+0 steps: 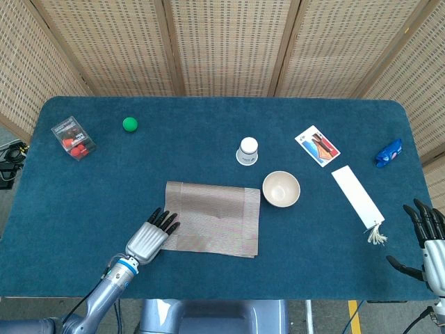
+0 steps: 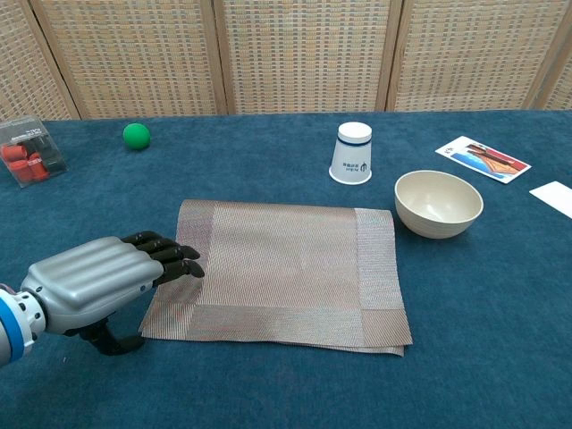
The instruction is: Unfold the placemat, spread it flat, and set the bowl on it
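Right now the left hand [image 2: 112,275] reaches low over the table, and its dark fingertips [image 2: 183,262] lie over the near left edge of the placemat [image 2: 286,268]. It holds nothing, its fingers are stretched forward side by side, and its thumb hangs below, off the mat. I cannot tell if the fingertips press on the mat or just float above it.

The placemat lies folded, straight ahead of that hand and reaching off to its right. You can see a second layer peeking out along the near edge. The beige bowl [image 2: 438,203] stands past the far right corner of the mat, just beside it and not on it. A white paper cup [image 2: 352,154] stands upside down beyond the mat, a bit left of the bowl.

The right hand [image 1: 430,240] waits far off at the table's right edge, fingers apart, holding nothing.

What could go wrong? The mat is thin and lies flat, so the fingers may slide over it and catch no layer. They may also pinch both layers at once, and then the whole mat lifts and does not open. If the hand pushes sideways, the mat may slip toward the bowl and bump it
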Motion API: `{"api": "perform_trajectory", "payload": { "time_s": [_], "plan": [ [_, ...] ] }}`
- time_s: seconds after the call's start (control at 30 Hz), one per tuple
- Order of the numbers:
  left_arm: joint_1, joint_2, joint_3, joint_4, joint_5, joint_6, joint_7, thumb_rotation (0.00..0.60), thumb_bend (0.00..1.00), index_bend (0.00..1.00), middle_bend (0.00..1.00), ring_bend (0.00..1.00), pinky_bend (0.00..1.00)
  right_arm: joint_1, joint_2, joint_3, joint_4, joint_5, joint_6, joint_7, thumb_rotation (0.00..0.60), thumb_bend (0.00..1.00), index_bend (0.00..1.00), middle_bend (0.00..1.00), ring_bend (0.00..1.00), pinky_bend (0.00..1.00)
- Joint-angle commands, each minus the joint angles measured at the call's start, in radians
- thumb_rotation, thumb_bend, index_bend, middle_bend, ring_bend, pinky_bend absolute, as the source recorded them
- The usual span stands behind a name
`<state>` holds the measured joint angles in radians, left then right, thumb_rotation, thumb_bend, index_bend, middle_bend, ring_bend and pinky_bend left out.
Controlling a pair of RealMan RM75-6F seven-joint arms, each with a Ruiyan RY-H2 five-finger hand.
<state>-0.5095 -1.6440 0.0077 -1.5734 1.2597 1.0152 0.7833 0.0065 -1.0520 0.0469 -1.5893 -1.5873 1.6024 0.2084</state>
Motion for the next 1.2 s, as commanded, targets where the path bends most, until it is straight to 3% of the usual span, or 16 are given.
{"api": "perform_trajectory", "payload": {
  "time_s": [0.03, 0.17, 0.37, 0.87, 1.2],
  "plan": [
    [-0.002, -0.007, 0.001, 0.006, 0.002, 0.003, -0.002, 0.600, 0.43, 0.17, 0.00, 0.00, 0.00, -0.001, 0.001, 0.000, -0.001, -0.001, 0.003, 0.000, 0.600, 0.09, 0.09, 0.00, 0.00, 0.00],
    [0.000, -0.018, 0.006, 0.014, 0.042, 0.028, -0.041, 0.600, 0.48, 0.23, 0.00, 0.00, 0.00, -0.002, 0.003, 0.001, -0.002, -0.001, 0.005, 0.004, 0.600, 0.09, 0.09, 0.00, 0.00, 0.00],
    [0.004, -0.017, 0.015, 0.026, 0.111, 0.067, -0.107, 0.600, 0.48, 0.26, 0.00, 0.00, 0.00, -0.002, 0.003, 0.000, -0.002, -0.003, 0.004, 0.004, 0.600, 0.09, 0.09, 0.00, 0.00, 0.00],
    [-0.004, -0.038, 0.002, 0.061, 0.082, 0.057, -0.102, 0.600, 0.48, 0.57, 0.00, 0.00, 0.00, -0.004, 0.004, -0.001, -0.005, -0.008, 0.009, 0.006, 0.600, 0.09, 0.09, 0.00, 0.00, 0.00],
    [-0.005, -0.036, 0.002, 0.067, 0.075, 0.059, -0.104, 0.600, 0.52, 0.62, 0.00, 0.00, 0.00, -0.005, 0.004, -0.003, -0.007, -0.012, 0.010, 0.005, 0.600, 0.09, 0.09, 0.00, 0.00, 0.00]
  ]
}}
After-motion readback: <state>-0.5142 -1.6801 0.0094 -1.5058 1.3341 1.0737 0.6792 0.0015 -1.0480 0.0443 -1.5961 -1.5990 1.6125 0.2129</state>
